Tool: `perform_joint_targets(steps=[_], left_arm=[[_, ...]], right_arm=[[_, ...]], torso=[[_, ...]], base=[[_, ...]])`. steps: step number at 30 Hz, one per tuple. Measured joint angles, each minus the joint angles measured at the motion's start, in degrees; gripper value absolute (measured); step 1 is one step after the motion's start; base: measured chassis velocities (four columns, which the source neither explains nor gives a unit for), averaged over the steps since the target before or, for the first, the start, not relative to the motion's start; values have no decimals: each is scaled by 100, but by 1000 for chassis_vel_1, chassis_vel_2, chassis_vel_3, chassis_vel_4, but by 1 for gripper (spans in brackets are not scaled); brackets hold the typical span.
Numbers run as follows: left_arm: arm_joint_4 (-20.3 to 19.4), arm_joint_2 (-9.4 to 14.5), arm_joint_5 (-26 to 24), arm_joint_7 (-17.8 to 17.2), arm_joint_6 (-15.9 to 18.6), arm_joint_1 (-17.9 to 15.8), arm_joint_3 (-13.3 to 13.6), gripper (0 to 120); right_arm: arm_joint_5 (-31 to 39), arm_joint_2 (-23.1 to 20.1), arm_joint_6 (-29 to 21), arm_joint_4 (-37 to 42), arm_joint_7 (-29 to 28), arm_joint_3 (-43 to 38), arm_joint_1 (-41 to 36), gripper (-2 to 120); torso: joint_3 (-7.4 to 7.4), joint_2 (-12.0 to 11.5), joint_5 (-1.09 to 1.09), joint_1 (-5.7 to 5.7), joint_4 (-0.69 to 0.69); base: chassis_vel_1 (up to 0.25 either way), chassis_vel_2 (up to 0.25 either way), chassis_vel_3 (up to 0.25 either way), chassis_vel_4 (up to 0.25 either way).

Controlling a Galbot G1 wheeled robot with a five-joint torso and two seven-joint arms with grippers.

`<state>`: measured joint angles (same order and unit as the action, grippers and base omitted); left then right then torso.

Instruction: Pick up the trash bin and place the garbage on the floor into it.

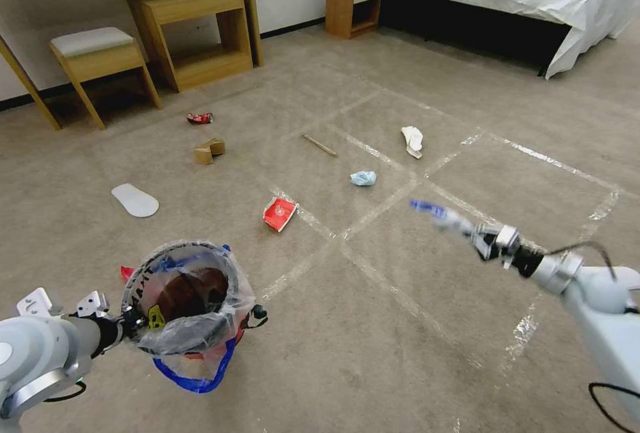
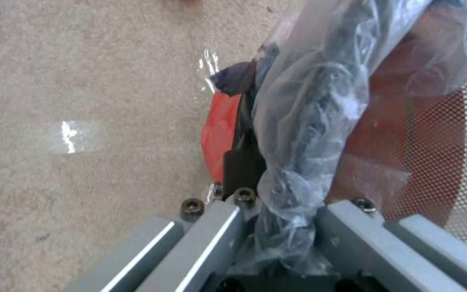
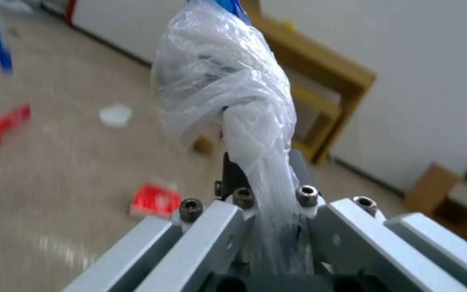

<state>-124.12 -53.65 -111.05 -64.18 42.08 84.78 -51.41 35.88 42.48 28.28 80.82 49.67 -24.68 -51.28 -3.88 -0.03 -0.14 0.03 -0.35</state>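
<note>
Close to the robot, the left gripper (image 1: 130, 321) has its jaws pressed on the rim of the trash bin (image 1: 193, 299), with the clear bag liner pinched between them. The bin hangs above the floor (image 1: 400, 326), its mouth facing up and a little tilted away from these jaws.

Well apart from it, the right gripper (image 1: 467, 229) is stretched forward. Its jaws are closed on a twisted piece of clear plastic (image 3: 228, 93) with a blue end, which stands out beyond the fingertips. No part of this piece touches the carpet.

I judge that the step in hand is to carry this plastic to the bin and drop it in. To do it well, the right jaws should come right above the open mouth, not beside the rim, before they spread. The plastic is light and may cling to a finger, so a low release inside the liner seems safer. The left jaws must keep the rim firm and level.

Far beyond both jaws lie a red wrapper (image 1: 280, 213), a face mask (image 1: 363, 178), a white tissue (image 1: 413, 141) and a wooden stick (image 1: 320, 145), not yet collected.
</note>
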Motion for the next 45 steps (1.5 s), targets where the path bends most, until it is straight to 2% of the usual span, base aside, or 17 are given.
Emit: perform_joint_targets(steps=[1,5,6,9,14,17,18,21,23,26,27,30,36,38,45], left_arm=[[0,0,0,0,0,0,0,0],[-56,6,-19,-2,-2,1,0,0],[-56,6,-19,-2,-2,1,0,0],[-111,18,-43,-7,-3,12,-14,0],[-164,30,-90,-15,-5,13,-33,0],[-223,32,-132,-37,-8,20,-42,0],[-223,32,-132,-37,-8,20,-42,0],[-266,30,-158,-64,-8,24,-42,0],[-268,30,-161,-67,-9,24,-42,0],[-275,14,-166,-68,-9,12,-43,0],[-275,14,-166,-68,-9,12,-43,0],[-276,-33,-154,-66,-8,45,-86,0],[-317,-83,-134,-64,-7,107,-180,0],[-330,-124,-109,-61,-7,123,-188,0],[-287,-181,-39,-52,-6,84,-161,0]], right_arm=[[0,0,0,0,0,0,0,0],[413,-212,-405,1024,-244,165,162,0],[413,-212,-405,1024,-244,165,162,0],[709,-267,-703,1751,-398,578,512,0],[884,-248,-874,2101,-478,1250,1064,0],[892,-34,-971,2156,-523,2131,1693,0],[892,-34,-971,2156,-523,2131,1693,0],[879,295,-1052,2106,-586,3036,2259,0],[876,376,-1064,2084,-606,3238,2376,0],[848,820,-1130,1981,-689,4206,2995,0],[848,820,-1130,1981,-689,4206,2995,0],[845,1184,-1140,1807,-740,4897,3494,0],[772,1691,-1119,1469,-744,5477,3866,0],[748,2013,-1113,1341,-758,5675,3982,0],[708,2475,-1083,1117,-760,6049,4128,0]], torso=[[0,0,0,0,0],[0,0,2,0,-2],[0,0,2,0,-2],[0,0,0,0,0],[0,0,-1,0,-1],[0,0,1,0,-1],[0,0,1,0,-1],[0,0,0,0,0],[0,0,-1,0,0],[0,0,0,0,-1],[0,0,0,0,-1],[0,0,-1,0,0],[0,0,0,0,-1],[0,0,0,0,-1],[0,0,0,0,-1]], base=[[0,0,0,0],[0,0,0,0],[0,0,0,0],[0,0,0,0],[0,0,0,0],[0,0,0,0],[0,0,0,0],[0,0,0,0],[0,0,0,0],[0,0,0,0],[0,0,0,0],[0,0,0,0],[0,0,0,0],[0,0,0,0],[0,0,0,0]])
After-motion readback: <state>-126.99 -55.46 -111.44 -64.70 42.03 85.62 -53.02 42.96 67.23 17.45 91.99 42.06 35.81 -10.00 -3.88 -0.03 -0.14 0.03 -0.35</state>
